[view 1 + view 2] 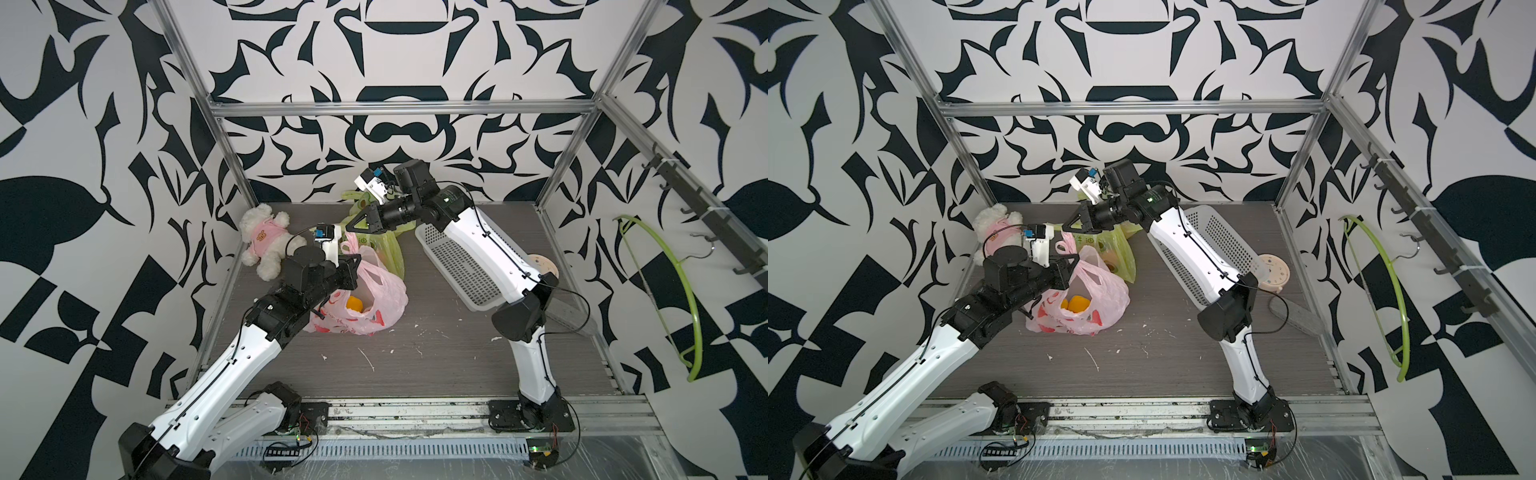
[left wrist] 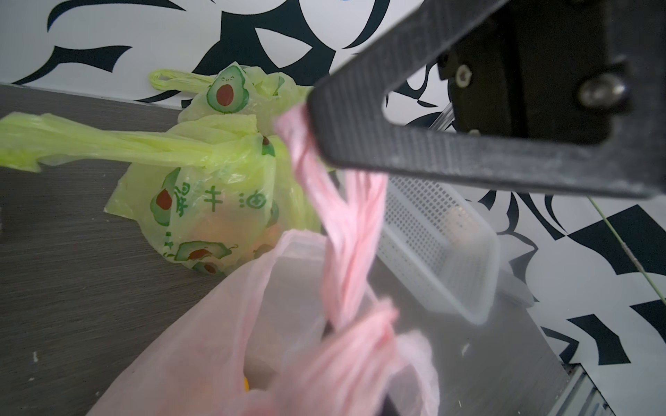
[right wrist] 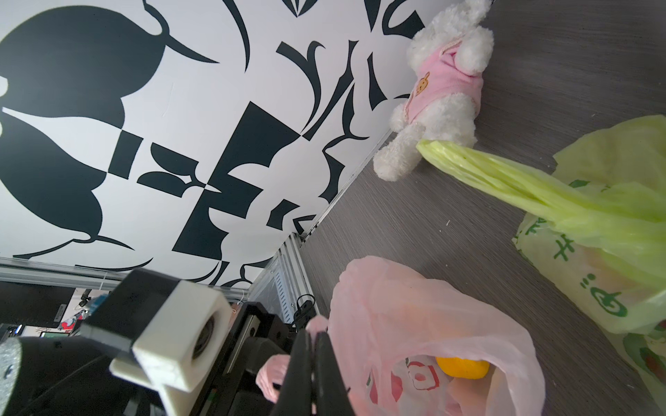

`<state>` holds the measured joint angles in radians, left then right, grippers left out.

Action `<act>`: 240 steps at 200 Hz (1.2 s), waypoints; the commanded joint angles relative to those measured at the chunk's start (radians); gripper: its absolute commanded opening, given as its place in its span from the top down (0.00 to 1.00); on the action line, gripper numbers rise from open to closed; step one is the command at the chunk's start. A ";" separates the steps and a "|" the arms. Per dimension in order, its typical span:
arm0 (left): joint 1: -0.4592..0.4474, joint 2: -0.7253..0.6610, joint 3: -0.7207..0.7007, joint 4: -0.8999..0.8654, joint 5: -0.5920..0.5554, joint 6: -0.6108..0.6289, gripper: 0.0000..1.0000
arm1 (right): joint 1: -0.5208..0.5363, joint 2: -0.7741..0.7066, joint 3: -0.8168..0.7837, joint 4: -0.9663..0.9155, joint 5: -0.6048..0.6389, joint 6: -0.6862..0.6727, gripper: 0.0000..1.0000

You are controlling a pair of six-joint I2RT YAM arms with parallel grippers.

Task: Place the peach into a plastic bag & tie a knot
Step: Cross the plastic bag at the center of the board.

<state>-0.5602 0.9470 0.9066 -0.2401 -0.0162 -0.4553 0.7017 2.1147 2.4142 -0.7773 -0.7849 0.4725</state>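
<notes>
Black-and-white patterned walls enclose a grey wood-grain desk. On it, the left end effector is closed on a twisted handle of the pink bag. In the right wrist view the pink plastic is pinched between the right end effector's two dark fingers. In the left wrist view the handle runs stretched from the finger down to the bag's open mouth. The peach lies inside this bag, low down, and shows through the mouth in both top views. The bag itself rests on the desk, just beside the left arm's wrist.

The right end effector is closed too. It hangs over the far part of the desk, just by the green bag, which stands right behind the pink one. It pinches the pink bag's plastic. One green handle sticks out sideways from that bag.

Further out, a plush toy lies by the left wall, and a white basket lies partly under the right arm.
</notes>
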 commanded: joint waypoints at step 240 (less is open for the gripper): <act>0.159 -0.033 -0.111 0.128 0.186 -0.100 1.00 | 0.188 -0.493 -0.975 0.531 0.196 0.179 1.00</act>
<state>-0.4141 0.9253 0.8089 -0.1497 0.1806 -0.5220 0.8608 1.6131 1.5105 -0.3618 -0.5900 0.5964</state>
